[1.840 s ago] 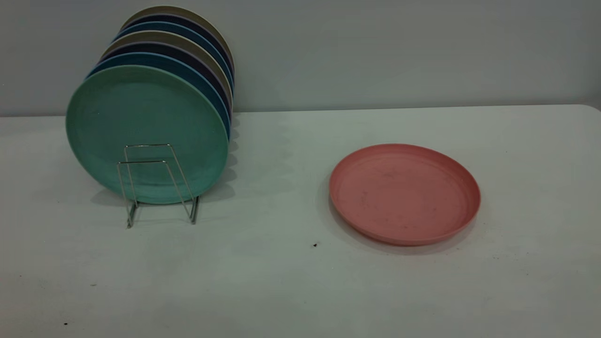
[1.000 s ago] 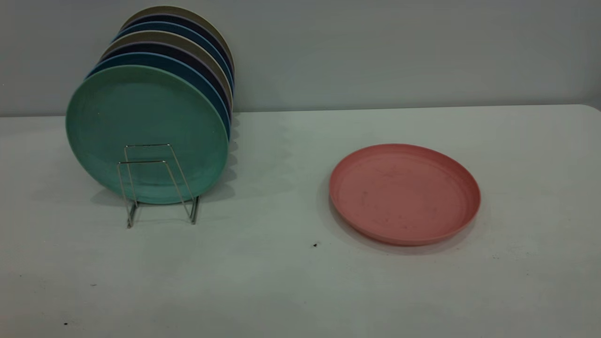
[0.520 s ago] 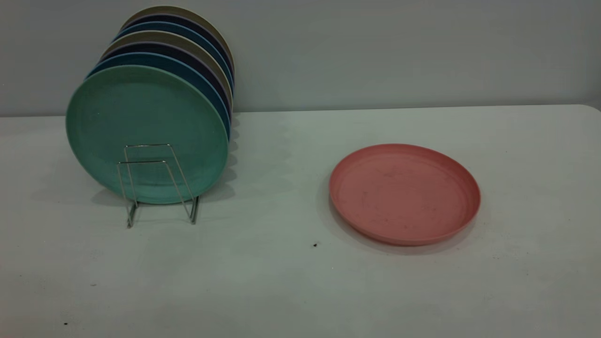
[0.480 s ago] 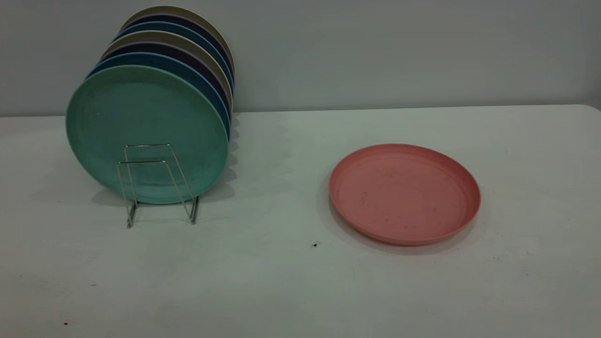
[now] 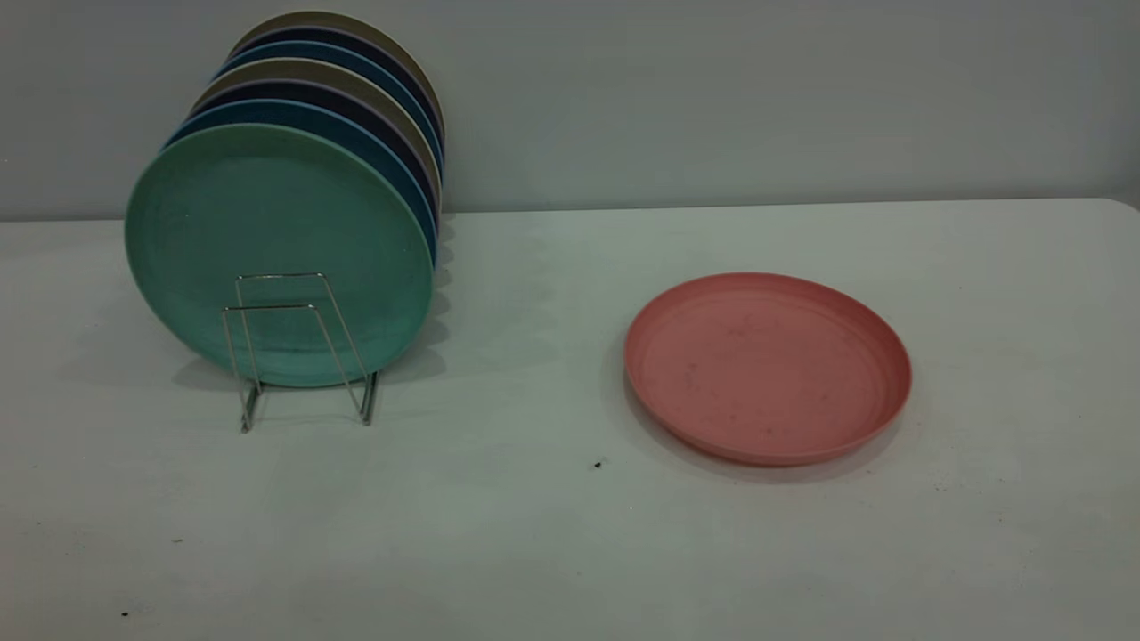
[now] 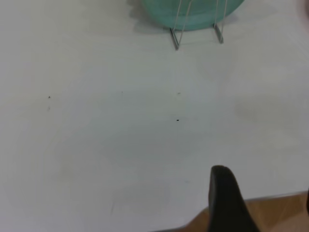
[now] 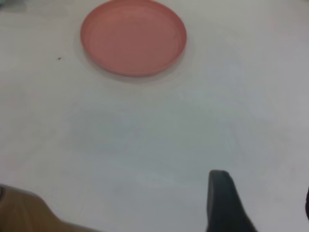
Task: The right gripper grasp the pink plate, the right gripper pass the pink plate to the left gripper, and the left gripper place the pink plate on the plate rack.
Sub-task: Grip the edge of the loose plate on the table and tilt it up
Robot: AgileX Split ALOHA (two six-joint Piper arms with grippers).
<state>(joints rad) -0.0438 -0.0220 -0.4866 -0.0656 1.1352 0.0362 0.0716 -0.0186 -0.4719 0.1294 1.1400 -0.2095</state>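
Two grippers sit back at the near edge of the counter (image 5: 552, 552), out of the exterior view. The left gripper (image 6: 263, 205) shows one black finger (image 6: 226, 200) low in its wrist view and a sliver of another at the picture's edge, so its jaws stand open with nothing between them; the right gripper (image 7: 260, 208) shows the same, jaws apart and holding nothing. Farther in, the pink plate (image 5: 768, 367) lies flat on the counter's right half, well apart from both grippers. Beyond, at the left, the plate rack (image 5: 298, 347) holds a mint-green plate (image 5: 278, 254) upright in front of a row of darker plates (image 5: 356, 85).
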